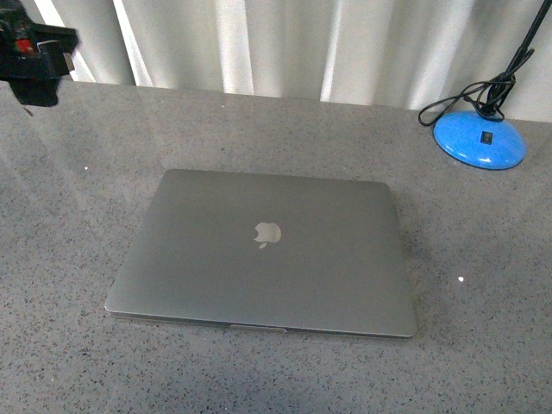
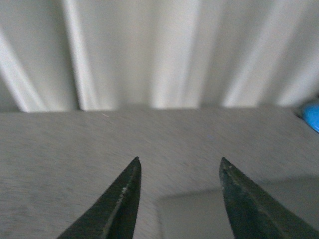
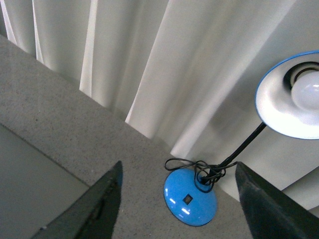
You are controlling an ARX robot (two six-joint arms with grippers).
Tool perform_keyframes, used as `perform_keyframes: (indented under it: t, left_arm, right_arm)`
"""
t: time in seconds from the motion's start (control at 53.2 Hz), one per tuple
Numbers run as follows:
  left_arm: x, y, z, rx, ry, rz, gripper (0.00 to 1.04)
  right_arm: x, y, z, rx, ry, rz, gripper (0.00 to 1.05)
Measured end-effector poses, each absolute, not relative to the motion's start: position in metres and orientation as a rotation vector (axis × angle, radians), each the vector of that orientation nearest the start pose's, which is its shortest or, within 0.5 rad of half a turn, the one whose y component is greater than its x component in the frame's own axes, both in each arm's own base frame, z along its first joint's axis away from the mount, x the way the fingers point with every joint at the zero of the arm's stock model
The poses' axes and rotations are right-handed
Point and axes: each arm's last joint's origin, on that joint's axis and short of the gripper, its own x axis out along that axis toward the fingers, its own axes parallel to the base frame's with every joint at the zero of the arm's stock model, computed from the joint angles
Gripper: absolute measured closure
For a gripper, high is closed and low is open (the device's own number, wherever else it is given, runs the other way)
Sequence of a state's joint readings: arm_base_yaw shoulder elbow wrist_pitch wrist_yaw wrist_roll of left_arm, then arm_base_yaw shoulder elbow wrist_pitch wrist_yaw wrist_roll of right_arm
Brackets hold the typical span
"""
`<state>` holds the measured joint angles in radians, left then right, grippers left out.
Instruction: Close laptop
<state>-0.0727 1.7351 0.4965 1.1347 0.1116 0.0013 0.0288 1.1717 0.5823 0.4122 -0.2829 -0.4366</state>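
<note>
Left gripper (image 2: 180, 160) jaws apart, empty. Right gripper (image 3: 179, 163) wide apart, empty. Laptop (image 1: 216, 250) flat, lid down, smooth grey metal.

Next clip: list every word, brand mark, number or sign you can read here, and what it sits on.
No words or numbers are readable in any view.
Apple logo, a symbol without lettering: on the laptop lid.
Small dark square on the blue lamp base: too small to tell whether it carries a mark.

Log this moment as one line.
laptop: closed, flat on table | left gripper: open, empty | right gripper: open, empty | blue lamp: back right
</note>
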Motion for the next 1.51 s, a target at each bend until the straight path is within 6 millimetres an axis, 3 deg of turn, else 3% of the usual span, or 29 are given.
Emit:
perform_keyframes:
  t: [0.038,0.056,0.094,0.169,0.263,0.395,0.941,1.505]
  left_arm:
    - [0.286,-0.021,0.141,0.003,0.054,-0.078,0.69]
    - [0.280,-0.019,0.142,0.002,0.037,-0.038,0.73]
    - [0.269,-0.016,0.144,0.000,0.024,-0.003,0.82]
    - [0.248,-0.013,0.150,-0.003,0.006,-0.003,1.01]
    - [0.228,-0.005,0.154,-0.002,0.033,-0.020,1.01]
    - [0.210,0.000,0.162,-0.003,0.009,0.003,1.01]
    - [0.150,0.000,0.163,-0.003,0.013,-0.001,1.01]
    - [0.125,0.000,0.173,-0.002,-0.021,-0.001,1.01]
  right_arm:
    - [0.248,0.016,0.242,-0.393,0.111,0.329,0.30]
    - [0.248,0.017,0.241,-0.370,0.098,0.281,0.32]
    - [0.242,0.016,0.236,-0.268,0.043,0.112,0.42]
    - [0.225,0.009,0.225,-0.114,0.003,0.008,0.60]
    - [0.207,0.001,0.211,-0.047,0.009,0.008,0.83]
    - [0.192,0.000,0.201,-0.029,0.013,0.003,1.04]
    - [0.142,0.000,0.176,-0.017,0.008,0.003,1.04]
    - [0.121,0.000,0.175,-0.012,-0.028,0.002,1.04]
